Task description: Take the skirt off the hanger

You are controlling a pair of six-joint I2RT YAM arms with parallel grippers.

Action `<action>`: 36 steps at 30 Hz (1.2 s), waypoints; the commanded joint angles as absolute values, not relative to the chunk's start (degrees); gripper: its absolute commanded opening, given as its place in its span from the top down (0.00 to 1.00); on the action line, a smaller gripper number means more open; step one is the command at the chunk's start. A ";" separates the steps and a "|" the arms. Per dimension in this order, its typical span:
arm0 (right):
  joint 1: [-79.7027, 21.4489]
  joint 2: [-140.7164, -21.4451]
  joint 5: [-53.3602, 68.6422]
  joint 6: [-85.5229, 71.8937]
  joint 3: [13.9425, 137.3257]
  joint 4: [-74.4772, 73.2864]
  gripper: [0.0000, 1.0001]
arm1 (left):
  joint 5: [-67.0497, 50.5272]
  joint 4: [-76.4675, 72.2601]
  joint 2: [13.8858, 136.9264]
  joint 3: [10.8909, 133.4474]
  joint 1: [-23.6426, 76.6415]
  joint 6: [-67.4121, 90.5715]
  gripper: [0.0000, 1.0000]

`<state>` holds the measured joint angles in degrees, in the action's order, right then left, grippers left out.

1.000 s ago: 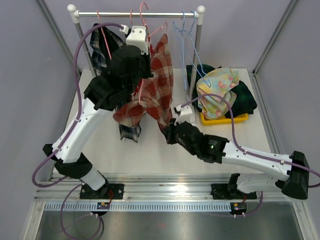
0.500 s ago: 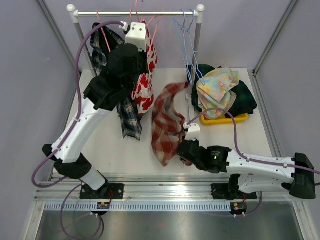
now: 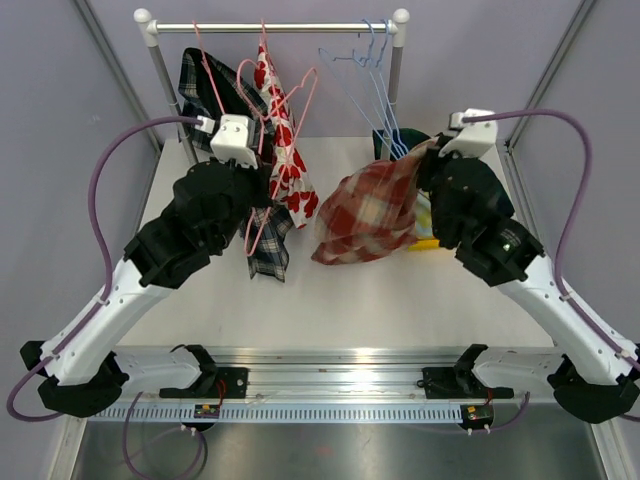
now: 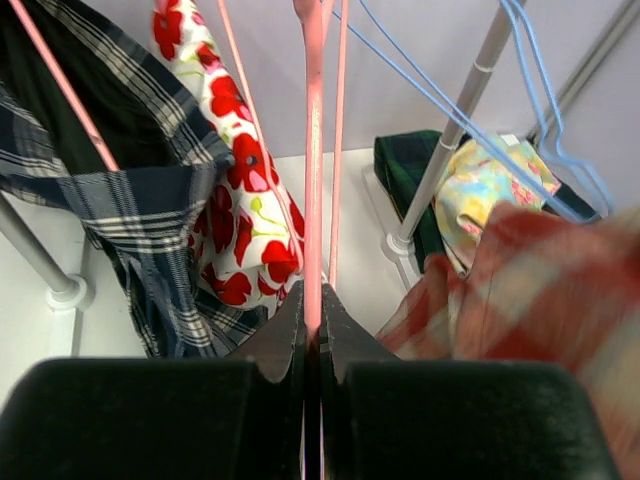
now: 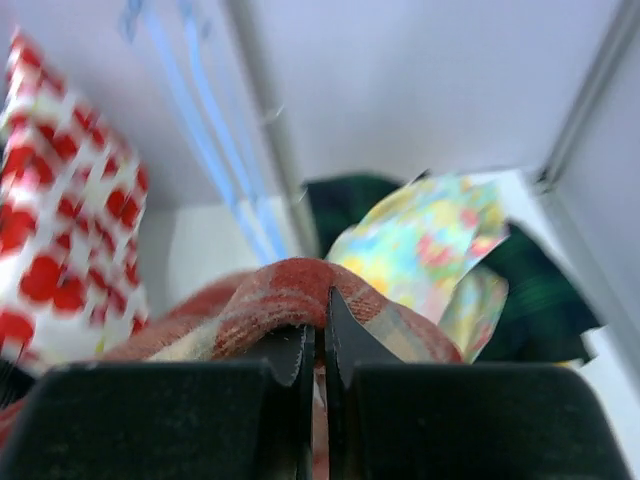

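Left fingers [image 4: 290, 345] clenched on bare wire of the pink hanger [image 4: 313, 200]. Right fingers [image 5: 296, 350] clenched on a fold of the red plaid skirt [image 3: 368, 215]. Skirt is off the hanger and hangs blurred above the desk [image 3: 340, 295], between the floral garment [image 3: 285, 160] and the clothes pile [image 4: 480, 190].

The flat white table [image 3: 330, 290] is carrying a metal garment rack with white posts [image 3: 230, 27] along its far edge. A yellow plastic tray [image 3: 426, 243] heaped with clothes [image 3: 386, 141] is sitting near its far right corner.
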<state>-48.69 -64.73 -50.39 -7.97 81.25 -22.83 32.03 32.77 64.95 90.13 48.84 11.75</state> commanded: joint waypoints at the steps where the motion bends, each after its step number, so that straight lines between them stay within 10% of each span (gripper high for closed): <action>1: -41.08 -65.91 -51.95 5.79 88.93 -13.01 1.00 | 29.45 28.83 64.34 87.28 49.22 13.36 1.00; 18: -9.77 -94.30 -32.09 -6.15 115.31 -13.80 1.00 | 29.62 26.72 69.87 90.69 49.31 11.87 1.00; 35: -7.82 -86.76 -28.40 -23.90 72.79 -12.57 1.00 | 39.03 35.24 101.67 134.77 46.41 5.45 1.00; 36: -7.91 -86.05 -25.95 -25.04 71.29 -12.57 0.78 | 38.68 35.85 103.69 137.35 45.62 5.28 1.00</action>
